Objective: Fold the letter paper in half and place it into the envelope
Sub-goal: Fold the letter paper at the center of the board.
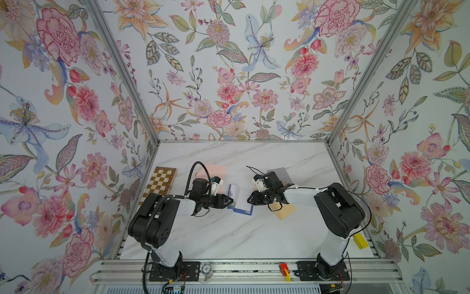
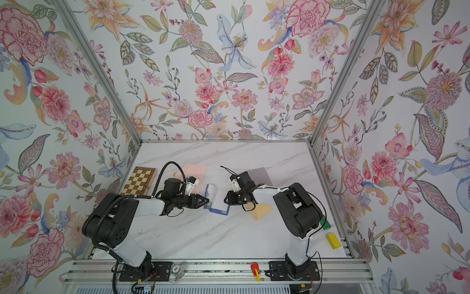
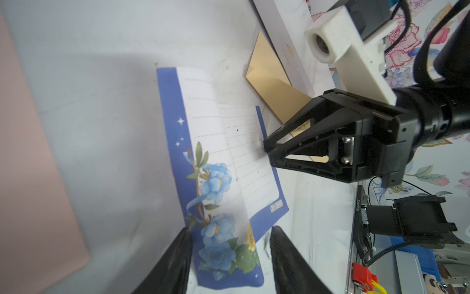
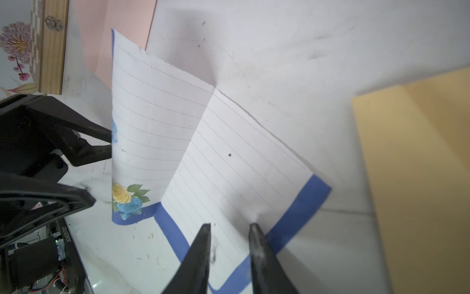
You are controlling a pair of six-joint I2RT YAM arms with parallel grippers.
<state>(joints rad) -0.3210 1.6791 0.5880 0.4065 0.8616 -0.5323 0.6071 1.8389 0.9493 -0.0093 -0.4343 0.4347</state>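
Marble table (image 1: 254,229); wrist-view letter paper (image 4: 229,152) crease

Arms low and inward, left hand (image 1: 231,201) and right hand (image 1: 249,200) face to face, both with jaws apart

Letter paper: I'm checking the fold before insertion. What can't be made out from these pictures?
In both top views: letter paper too small; edge alignment unreadable.
Left wrist view: left tool blurred, cut by the frame edge; contact with the letter paper unclear.
Right wrist view: tan envelope cut by the frame edge; opening unseen.
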